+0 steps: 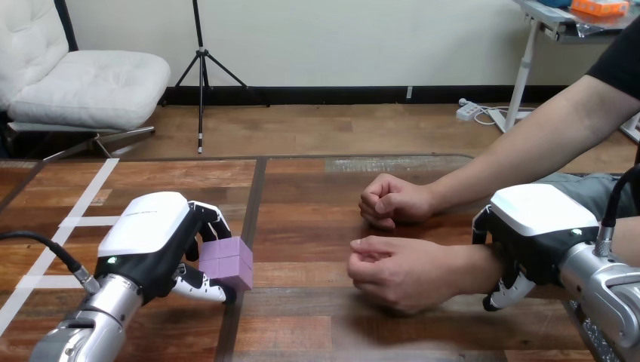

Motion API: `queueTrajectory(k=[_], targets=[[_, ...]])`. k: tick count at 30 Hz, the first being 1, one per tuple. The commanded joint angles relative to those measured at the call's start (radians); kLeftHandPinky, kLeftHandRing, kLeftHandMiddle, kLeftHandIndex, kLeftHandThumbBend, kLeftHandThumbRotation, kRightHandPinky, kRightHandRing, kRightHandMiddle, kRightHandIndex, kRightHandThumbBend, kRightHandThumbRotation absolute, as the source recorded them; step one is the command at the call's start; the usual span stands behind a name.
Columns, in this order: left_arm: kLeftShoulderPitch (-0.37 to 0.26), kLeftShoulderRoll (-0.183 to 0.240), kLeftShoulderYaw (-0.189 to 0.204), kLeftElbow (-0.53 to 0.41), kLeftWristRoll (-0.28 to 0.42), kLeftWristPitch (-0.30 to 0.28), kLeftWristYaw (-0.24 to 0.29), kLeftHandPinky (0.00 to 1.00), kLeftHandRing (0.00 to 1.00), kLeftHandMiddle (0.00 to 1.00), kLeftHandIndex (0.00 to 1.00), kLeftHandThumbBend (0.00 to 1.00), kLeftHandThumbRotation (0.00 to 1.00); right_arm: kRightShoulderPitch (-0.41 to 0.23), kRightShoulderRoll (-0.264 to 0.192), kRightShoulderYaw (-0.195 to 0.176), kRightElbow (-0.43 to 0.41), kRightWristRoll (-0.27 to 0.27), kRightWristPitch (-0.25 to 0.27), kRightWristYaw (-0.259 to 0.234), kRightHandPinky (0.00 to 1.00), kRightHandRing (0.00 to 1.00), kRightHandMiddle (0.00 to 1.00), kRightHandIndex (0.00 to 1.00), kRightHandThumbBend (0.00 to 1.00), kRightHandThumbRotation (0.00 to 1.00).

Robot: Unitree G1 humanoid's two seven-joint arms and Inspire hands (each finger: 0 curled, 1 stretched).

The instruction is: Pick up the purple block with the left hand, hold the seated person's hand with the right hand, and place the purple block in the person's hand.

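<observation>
Wooden plank table, white tape lines on its left part. On the left hand, fingers and thumb grip the purple block, low at the table, left of centre. The right hand is curled round the wrist of the person's nearer hand, which is loosely fisted

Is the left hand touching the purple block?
Touching. Head view: the left hand has fingers over the purple block and thumb under it.
</observation>
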Motion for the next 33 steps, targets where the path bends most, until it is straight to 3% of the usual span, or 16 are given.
queueTrajectory(k=[1, 11, 33], targets=[[-0.048, -0.001, 0.014, -0.025, -0.001, -0.019, 0.033, 0.4, 0.43, 0.47, 0.48, 0.73, 0.0, -0.033, -0.007, -0.038, -0.071, 0.01, 0.002, -0.004, 0.28, 0.37, 0.45, 0.53, 0.81, 0.0], [-0.052, -0.005, 0.017, -0.02, -0.012, -0.032, 0.032, 0.39, 0.43, 0.47, 0.48, 0.73, 0.0, -0.033, -0.005, -0.034, -0.11, 0.007, 0.004, 0.011, 0.32, 0.4, 0.48, 0.54, 0.79, 0.0], [-0.058, -0.01, 0.023, -0.023, -0.014, -0.04, 0.028, 0.39, 0.43, 0.47, 0.47, 0.72, 0.0, -0.043, 0.009, -0.029, -0.156, 0.013, -0.032, 0.016, 0.29, 0.37, 0.46, 0.53, 0.78, 0.0]])
